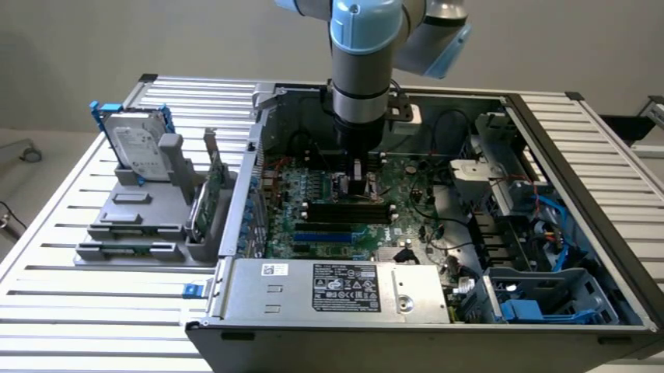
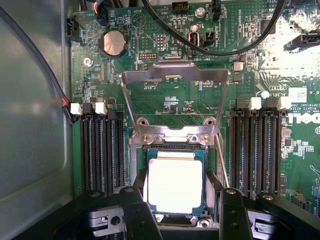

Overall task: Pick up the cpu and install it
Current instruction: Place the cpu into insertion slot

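Holding the cpu [image 2: 175,185] at the open socket [image 2: 175,139]

Tool [image 2: 177,202] is closed on the cpu, its black fingers [image 2: 136,205] set against two opposite edges of the chip. The cpu lies flat, silver top up, within the socket's metal rim; whether it is fully seated cannot be told. The load plate [image 2: 175,74] stands swung open. Memory slots [image 2: 97,150] flank the socket on both sides. In the exterior view the arm [image 1: 363,70] reaches down into the open computer case [image 1: 415,346] on the counter [image 1: 62,295].
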Available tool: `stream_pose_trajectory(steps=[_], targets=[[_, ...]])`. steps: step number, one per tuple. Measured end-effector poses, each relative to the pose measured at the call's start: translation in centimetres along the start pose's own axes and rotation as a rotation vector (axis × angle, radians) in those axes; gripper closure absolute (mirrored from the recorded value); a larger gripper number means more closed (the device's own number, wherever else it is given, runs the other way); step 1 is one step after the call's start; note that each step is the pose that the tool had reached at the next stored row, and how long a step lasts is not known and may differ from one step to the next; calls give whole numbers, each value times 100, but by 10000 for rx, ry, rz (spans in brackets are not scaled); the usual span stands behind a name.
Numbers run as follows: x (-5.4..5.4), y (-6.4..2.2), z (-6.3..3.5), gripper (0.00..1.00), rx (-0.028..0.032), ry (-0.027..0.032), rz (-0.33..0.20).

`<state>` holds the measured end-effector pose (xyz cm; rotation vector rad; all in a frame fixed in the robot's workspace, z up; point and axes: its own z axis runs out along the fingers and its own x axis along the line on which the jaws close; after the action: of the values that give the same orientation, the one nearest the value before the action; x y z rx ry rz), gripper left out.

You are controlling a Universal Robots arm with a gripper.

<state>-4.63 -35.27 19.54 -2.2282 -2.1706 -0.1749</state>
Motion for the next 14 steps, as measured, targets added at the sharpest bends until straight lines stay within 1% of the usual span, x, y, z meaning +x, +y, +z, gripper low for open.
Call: stream_pose_trajectory(steps=[14], targets=[[1,0,3,46,20,7,-199]])
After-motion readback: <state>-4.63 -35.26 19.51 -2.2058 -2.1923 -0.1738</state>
